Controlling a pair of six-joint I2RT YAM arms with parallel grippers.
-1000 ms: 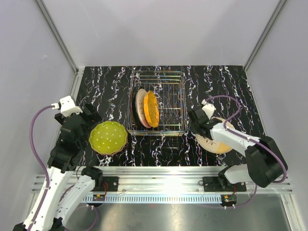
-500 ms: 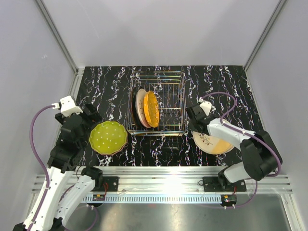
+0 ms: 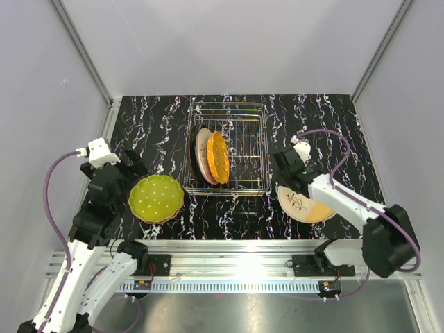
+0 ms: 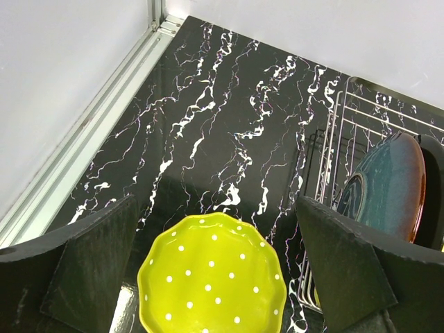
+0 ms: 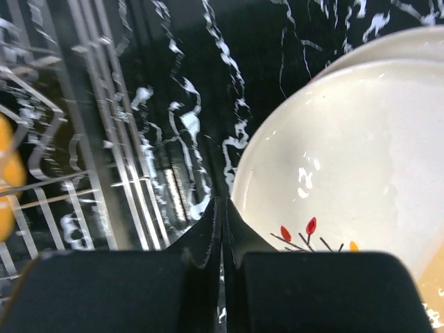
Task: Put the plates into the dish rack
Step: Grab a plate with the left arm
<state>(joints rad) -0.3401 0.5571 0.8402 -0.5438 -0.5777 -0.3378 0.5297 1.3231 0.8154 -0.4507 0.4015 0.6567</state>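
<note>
Black table top (image 3: 159, 125), veined in white like marble. Near left, yellow-green plate (image 3: 156, 198) with small white dots. Silver wire dish rack (image 3: 243, 114) holding a dark blue plate, a black plate, a pale pink plate (image 3: 202, 158) and an orange plate (image 3: 219, 157). Near right, cream plate (image 3: 305, 205) with red-leafed sprig and orange-tan patch.

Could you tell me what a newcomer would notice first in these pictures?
The bright yellow-green dotted plate lies flat on the black marbled table at the left, by the open left gripper. In the middle stands the wire rack with four plates upright, the orange one rightmost. At the right, the shut right gripper sits beside the rim of a cream plate.
</note>
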